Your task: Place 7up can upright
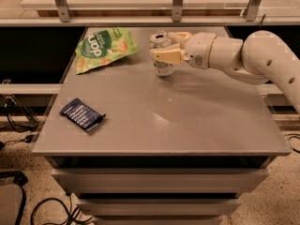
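The 7up can [163, 68], silver-white with a shiny top, stands roughly upright at the back middle of the grey table [187, 121], its base on or just above the surface. My gripper [162, 46] reaches in from the right. Its tan fingers [167, 56] sit on either side of the can's upper half and are closed on it. The near finger hides the middle of the can.
A green snack bag [102, 47] with white lettering lies at the back left. A flat dark blue packet [82, 115] lies near the front left edge. A shelf rail with metal posts [177, 1] runs behind the table.
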Robot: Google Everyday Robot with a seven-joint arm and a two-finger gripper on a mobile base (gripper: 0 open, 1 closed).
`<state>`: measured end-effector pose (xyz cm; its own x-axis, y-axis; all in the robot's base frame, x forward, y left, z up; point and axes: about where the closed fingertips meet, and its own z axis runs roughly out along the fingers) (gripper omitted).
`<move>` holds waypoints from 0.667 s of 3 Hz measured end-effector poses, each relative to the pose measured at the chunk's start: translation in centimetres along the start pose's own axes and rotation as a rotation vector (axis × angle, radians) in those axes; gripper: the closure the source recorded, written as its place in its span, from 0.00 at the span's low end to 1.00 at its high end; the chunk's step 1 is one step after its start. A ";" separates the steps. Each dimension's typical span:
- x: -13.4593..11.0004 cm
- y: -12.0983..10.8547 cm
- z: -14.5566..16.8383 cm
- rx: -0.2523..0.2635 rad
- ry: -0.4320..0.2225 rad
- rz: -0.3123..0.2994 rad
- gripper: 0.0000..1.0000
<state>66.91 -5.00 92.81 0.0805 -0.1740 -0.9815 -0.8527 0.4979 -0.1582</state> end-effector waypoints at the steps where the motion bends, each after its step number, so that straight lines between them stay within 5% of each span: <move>1: 0.2 -0.1 -0.3 0.011 -0.021 0.009 1.00; 2: 0.6 -0.1 -0.5 0.020 -0.038 0.030 0.82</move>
<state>66.76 -5.55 92.32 0.0748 -0.1264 -0.9892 -0.8446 0.5193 -0.1302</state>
